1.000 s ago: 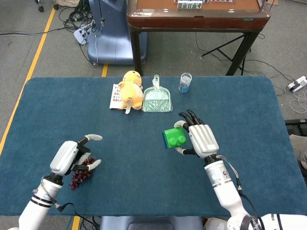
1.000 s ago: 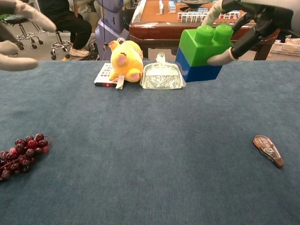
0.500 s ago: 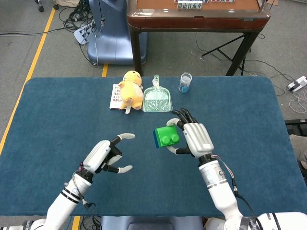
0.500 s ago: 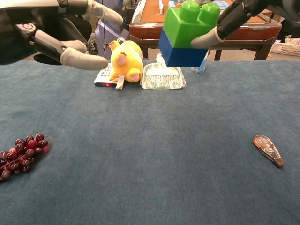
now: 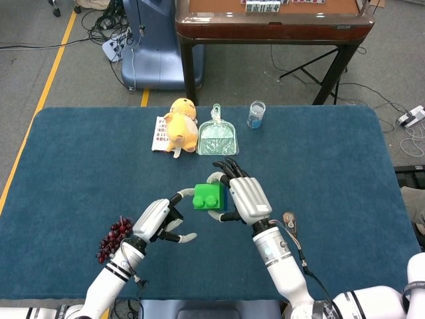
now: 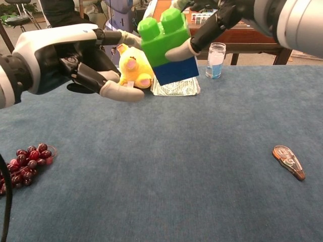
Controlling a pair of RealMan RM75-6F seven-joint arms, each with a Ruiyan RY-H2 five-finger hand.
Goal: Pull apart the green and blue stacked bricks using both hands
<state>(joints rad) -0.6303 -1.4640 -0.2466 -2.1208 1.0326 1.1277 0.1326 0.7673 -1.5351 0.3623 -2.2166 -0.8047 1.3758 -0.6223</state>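
Observation:
A green brick (image 5: 208, 197) (image 6: 162, 35) sits stacked on a blue brick (image 6: 176, 70), held in the air above the table's middle. My right hand (image 5: 242, 196) (image 6: 217, 17) grips the pair from the right side, thumb across the front. My left hand (image 5: 158, 220) (image 6: 65, 58) hovers just left of the stack with fingers spread and nothing in it; its fingertips come close to the green brick without clearly touching it. In the head view the blue brick is mostly hidden under the green one.
On the blue table (image 5: 80, 153) lie a bunch of grapes (image 5: 113, 236) (image 6: 22, 164) at the left, a yellow plush (image 5: 180, 126), a small dustpan (image 5: 217, 138), a water cup (image 5: 256, 114) at the back, and a small brown object (image 6: 288, 161) at the right.
My right hand carried the stacked bricks leftward toward the centre. My left hand moved right from near the grapes to beside the stack.

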